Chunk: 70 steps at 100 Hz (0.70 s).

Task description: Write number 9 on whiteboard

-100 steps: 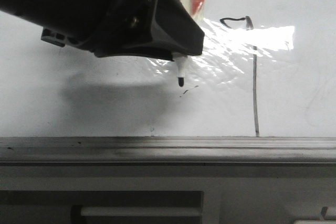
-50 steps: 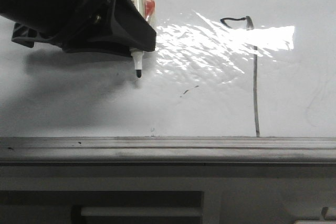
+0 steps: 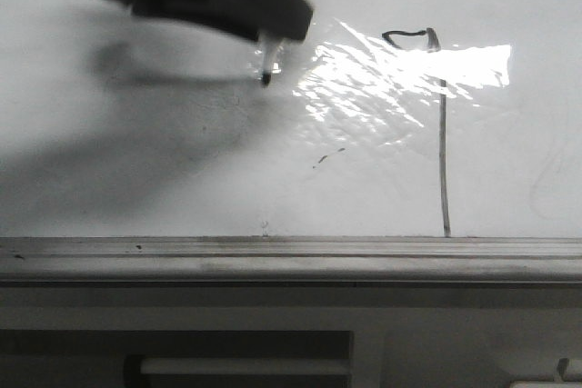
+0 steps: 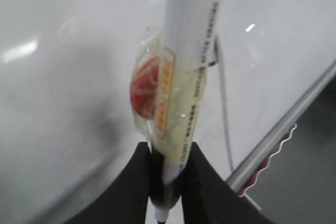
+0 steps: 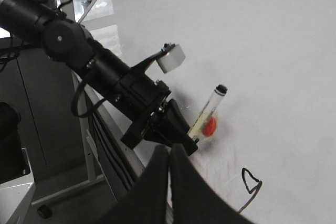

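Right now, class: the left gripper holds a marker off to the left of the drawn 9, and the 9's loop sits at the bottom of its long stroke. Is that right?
Not quite. The left gripper does hold the marker left of the number 9 on the whiteboard, but the front view shows the small loop at the top of the long stroke.

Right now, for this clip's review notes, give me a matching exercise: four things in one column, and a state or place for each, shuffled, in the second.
Column 1
1. marker
2. number 9
3. stray dash
4. right gripper

Column 2
A. shut, holding nothing
B. clamped in the left gripper, tip off the drawn line
C. long upright stroke with a small loop on top, on the whiteboard
D. short mark left of the long stroke

Pairs: 1-B, 2-C, 3-D, 4-A
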{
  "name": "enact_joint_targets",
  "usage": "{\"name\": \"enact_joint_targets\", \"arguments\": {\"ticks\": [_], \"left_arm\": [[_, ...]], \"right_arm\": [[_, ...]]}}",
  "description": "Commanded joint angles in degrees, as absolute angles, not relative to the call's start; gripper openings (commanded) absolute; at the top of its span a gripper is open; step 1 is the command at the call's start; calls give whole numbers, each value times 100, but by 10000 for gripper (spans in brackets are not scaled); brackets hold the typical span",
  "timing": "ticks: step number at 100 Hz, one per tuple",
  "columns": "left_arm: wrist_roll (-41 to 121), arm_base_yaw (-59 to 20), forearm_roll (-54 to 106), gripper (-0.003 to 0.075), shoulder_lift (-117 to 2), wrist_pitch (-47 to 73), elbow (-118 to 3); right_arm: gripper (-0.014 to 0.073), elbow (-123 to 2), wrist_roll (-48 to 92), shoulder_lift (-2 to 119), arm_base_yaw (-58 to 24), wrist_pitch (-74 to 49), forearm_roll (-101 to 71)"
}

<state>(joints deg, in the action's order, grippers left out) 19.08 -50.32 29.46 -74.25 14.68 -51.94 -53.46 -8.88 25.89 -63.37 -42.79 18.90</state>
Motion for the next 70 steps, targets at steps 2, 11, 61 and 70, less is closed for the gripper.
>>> {"name": "enact_joint_targets", "arguments": {"ticks": [2, 11, 61, 70], "left_arm": [[1684, -5316, 2122, -21, -7168, 1753, -6147], [532, -5499, 451, -21, -7206, 2203, -6755], [-3261, -5814, -733, -21, -7452, 2120, -6301], [-4044, -5854, -1049, -21, -7452, 1813, -5810]], "right_arm": [[-49, -5502, -916, 2637, -6343, -3941, 2047], [-49, -5502, -916, 2637, -6343, -3942, 2047], [-49, -5502, -916, 2637, -6343, -3954, 2094], [-49, -5502, -916, 2637, -6343, -3968, 2094]]}}
